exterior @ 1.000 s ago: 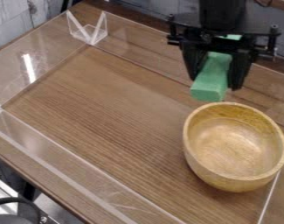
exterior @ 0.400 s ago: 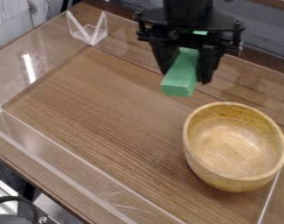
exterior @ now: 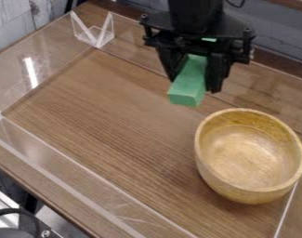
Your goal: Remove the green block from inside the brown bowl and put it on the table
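The green block (exterior: pixel 188 82) hangs in the air above the table (exterior: pixel 103 130), clamped between the black fingers of my gripper (exterior: pixel 198 72), which points down and is shut on it. The block's lower end sticks out below the fingers. The brown bowl (exterior: pixel 250 154) stands on the table to the lower right of the gripper, with nothing showing inside it. The held block is up and to the left of the bowl's rim, clear of it.
Low clear acrylic walls (exterior: pixel 66 177) edge the table on the left and front. A small clear folded stand (exterior: pixel 94 30) sits at the back left corner. Bare wood stretches left of the gripper and bowl.
My gripper has carried the green block leftward, away from above the bowl's far rim. The bowl has stayed put.
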